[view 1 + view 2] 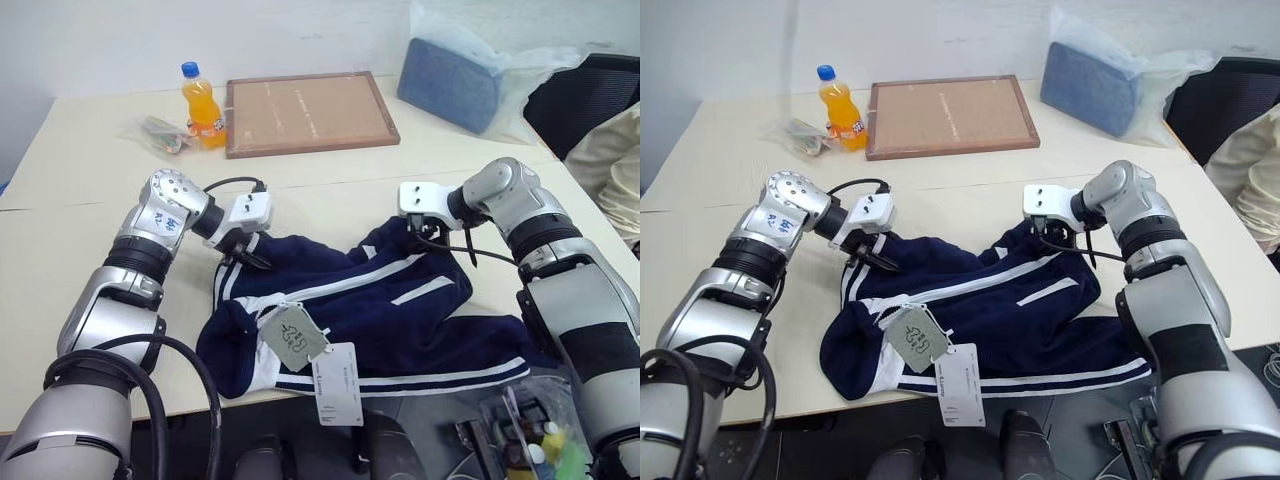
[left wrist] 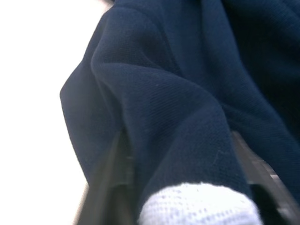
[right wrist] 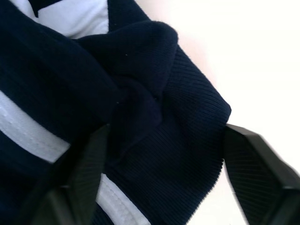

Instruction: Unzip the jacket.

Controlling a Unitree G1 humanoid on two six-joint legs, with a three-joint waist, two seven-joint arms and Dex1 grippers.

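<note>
- Your table fills most of the head view, and the jacket lies crumpled in the lower middle of the frame, its near hem hanging over the table's front edge.
- The jacket reads as not yet unzipped: the white zipper runs as one closed line slanting from lower left up toward the centre, so I judge the whole pull is left to do.
- Your left claw, left of centre, has fabric between its fingers; the left wrist view shows a navy fold and a white edge filling the gap, so it is pinching the jacket's upper left corner or very nearly so.
- Your right claw, right of centre, is spread around a ribbed navy bunch at the jacket's upper right edge; in the right wrist view one finger stands clear of the cloth, so that grip isn't made yet.
- The grey and white hang tags lie on the lower left of the jacket, one dangling past the table edge.
- I can't make out the zipper's pull tab, so you'll need to find it before anything opens.
</note>
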